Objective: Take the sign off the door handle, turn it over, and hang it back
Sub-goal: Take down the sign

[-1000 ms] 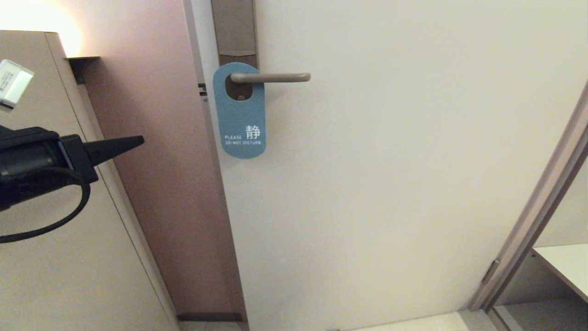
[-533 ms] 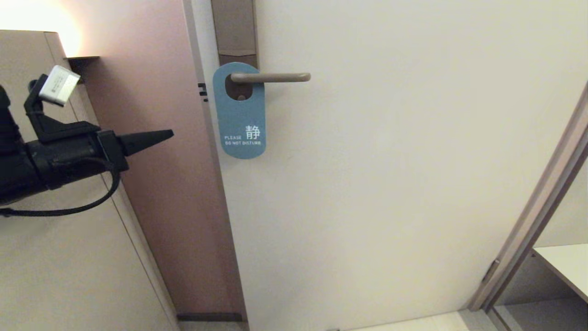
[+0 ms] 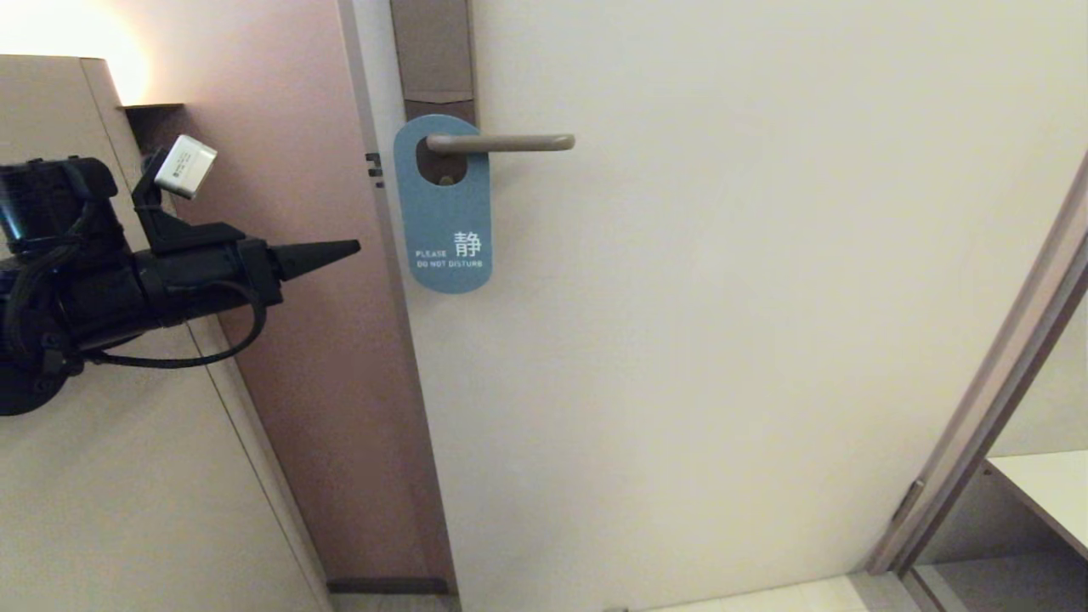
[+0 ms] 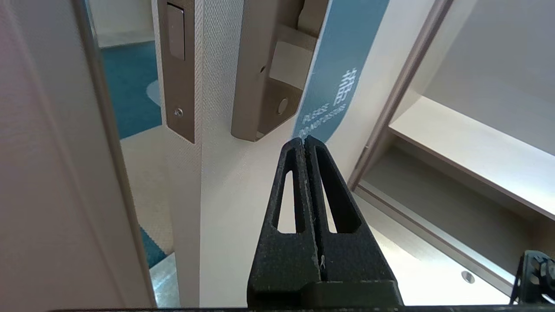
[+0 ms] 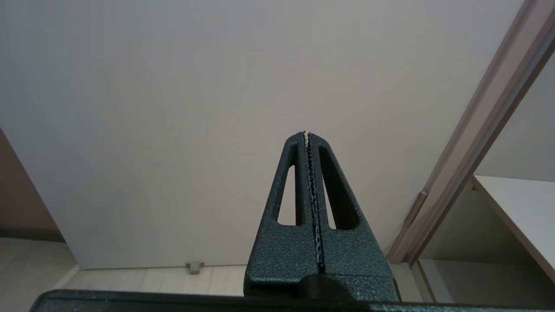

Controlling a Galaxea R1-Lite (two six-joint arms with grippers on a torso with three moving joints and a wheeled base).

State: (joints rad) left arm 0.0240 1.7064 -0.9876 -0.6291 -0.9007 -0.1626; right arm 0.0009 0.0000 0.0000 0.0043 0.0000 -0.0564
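The sign (image 3: 444, 221) hangs by its oval hole on the door handle (image 3: 501, 143), blue side out with white "PLEASE DO NOT DISTURB". The handle is a slim beige lever on a brown backplate (image 3: 433, 55). My left gripper (image 3: 353, 247) is shut and empty, pointing right, a short way left of the sign's lower half and apart from it. In the left wrist view the sign (image 4: 342, 73) shows at a slant beyond the left gripper (image 4: 303, 139). My right gripper (image 5: 305, 133) is shut with nothing in it, low down, facing the bare door; the head view does not show it.
The pale door (image 3: 722, 297) fills the middle. A pinkish-brown wall (image 3: 289, 297) and a beige cabinet (image 3: 102, 476) stand to the left behind my left arm. At the right are a door frame (image 3: 986, 399) and a white shelf (image 3: 1045, 493).
My left arm has swung in from the left edge, bringing its shut fingertips rightward toward the sign. The sign and handle have not moved.
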